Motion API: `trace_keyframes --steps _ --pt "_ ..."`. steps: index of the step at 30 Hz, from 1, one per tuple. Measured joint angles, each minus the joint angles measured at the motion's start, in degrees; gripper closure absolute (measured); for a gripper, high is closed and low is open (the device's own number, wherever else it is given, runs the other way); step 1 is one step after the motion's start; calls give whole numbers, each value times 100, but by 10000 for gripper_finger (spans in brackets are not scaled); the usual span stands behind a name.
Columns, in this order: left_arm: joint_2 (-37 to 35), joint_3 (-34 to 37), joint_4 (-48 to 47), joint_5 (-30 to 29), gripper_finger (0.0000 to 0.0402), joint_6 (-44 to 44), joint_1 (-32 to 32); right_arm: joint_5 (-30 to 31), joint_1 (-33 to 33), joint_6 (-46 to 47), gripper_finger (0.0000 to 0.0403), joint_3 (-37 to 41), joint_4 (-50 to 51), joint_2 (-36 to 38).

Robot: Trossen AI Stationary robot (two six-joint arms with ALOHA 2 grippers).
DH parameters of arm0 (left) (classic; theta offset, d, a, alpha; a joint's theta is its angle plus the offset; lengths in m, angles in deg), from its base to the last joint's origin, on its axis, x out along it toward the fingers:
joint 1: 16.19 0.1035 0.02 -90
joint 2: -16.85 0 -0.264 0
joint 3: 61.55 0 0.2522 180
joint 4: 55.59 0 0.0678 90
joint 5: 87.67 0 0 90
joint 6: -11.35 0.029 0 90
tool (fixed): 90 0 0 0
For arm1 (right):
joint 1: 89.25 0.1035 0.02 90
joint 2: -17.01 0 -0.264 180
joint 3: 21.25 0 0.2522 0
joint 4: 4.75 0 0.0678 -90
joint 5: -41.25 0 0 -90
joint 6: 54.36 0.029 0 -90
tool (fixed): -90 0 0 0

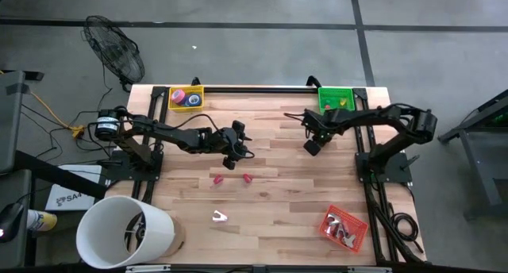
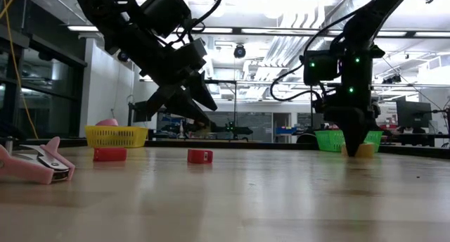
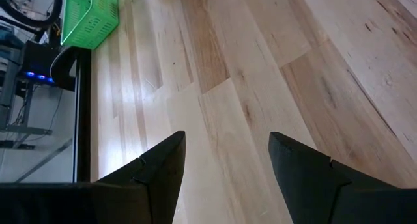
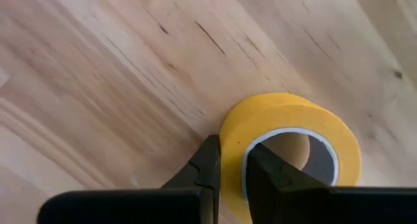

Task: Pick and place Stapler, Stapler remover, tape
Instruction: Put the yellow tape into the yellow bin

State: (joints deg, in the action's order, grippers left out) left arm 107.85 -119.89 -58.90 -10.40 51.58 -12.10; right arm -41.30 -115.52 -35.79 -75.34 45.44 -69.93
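A yellow tape roll (image 4: 290, 142) lies flat on the wooden table, right of centre toward the far side; my right gripper (image 4: 232, 175) stands over it, pointing down, shut on its wall. The low view shows the tape (image 2: 365, 150) under my right gripper (image 2: 354, 138). My left gripper (image 1: 234, 156) hangs open above mid-table with nothing between its fingers (image 3: 163, 168). Two small red blocks (image 1: 216, 178) (image 1: 247, 178) lie below it. A pink stapler (image 1: 220, 217) lies nearer the front edge. My right gripper pinches the tape roll's wall (image 4: 232, 152), on the side nearest the camera. One finger (image 4: 267, 175) is inside the roll's hole and the other (image 4: 207, 168) is outside. The fingers come from above, pointing down. The roll lies flat on the table.
A yellow basket (image 1: 186, 98) holding tape rolls stands at the far left and a green basket (image 1: 335, 98) at the far right. A red basket (image 1: 344, 228) sits near the front right. A white bucket (image 1: 125, 233) stands off the front left corner.
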Motion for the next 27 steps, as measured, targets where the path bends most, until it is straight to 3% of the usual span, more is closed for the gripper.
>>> trace_keyframes --steps 6,11,27 --pt "0 0 7 152 186 -20 0 205 590 -20 371 1 -550 -5" --pt "0 2 158 166 186 -22 0 157 1186 -116 371 1 -1588 115" --pt "2 2 1047 464 186 -34 0 -108 3040 -2393 371 -1 -5011 445"
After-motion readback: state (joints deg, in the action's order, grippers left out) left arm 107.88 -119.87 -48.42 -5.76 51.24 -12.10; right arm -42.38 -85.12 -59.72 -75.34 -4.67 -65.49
